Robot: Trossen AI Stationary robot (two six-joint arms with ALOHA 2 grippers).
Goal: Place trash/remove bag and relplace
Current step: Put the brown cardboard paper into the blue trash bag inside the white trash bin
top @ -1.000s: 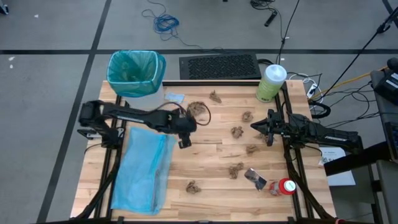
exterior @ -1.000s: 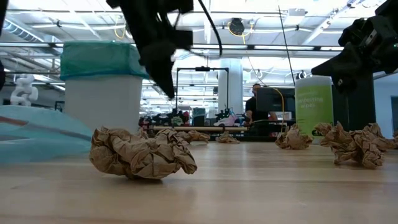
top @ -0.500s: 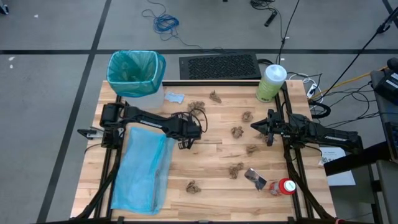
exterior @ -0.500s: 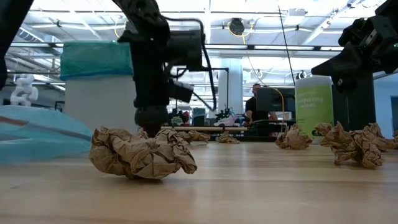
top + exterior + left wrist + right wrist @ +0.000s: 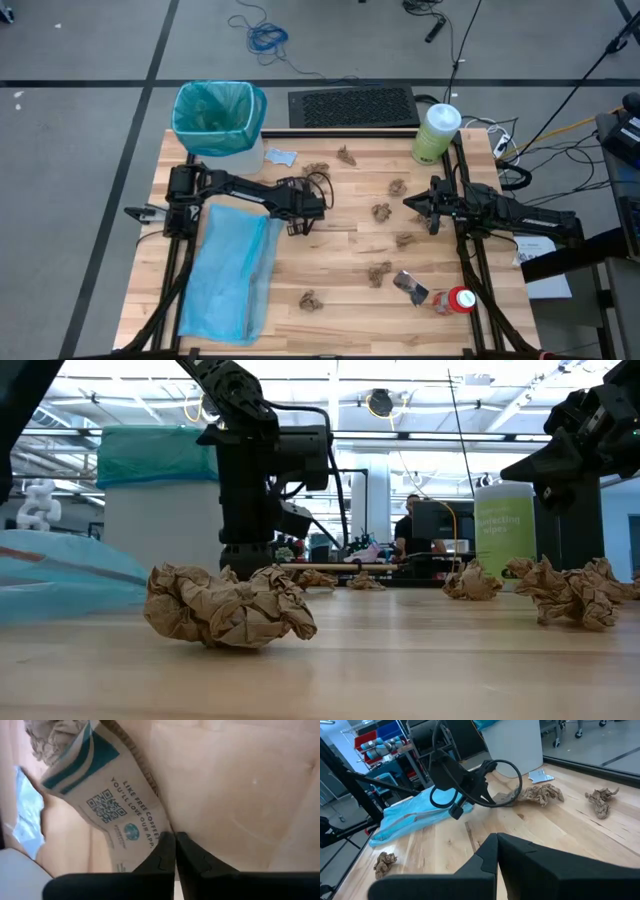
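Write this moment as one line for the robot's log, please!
left fingers shut at edge of printed brown paper, grip unclear | right fingers shut, waiting at right | paper wads scattered | teal bag in bin

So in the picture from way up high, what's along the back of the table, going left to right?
Bin with the teal bag → pale blue scrap → small brown paper wad → green canister with a white lid.

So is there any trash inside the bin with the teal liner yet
No: in the high view the bin shows only its teal-green liner inside, and the brown paper wads all lie on the table.
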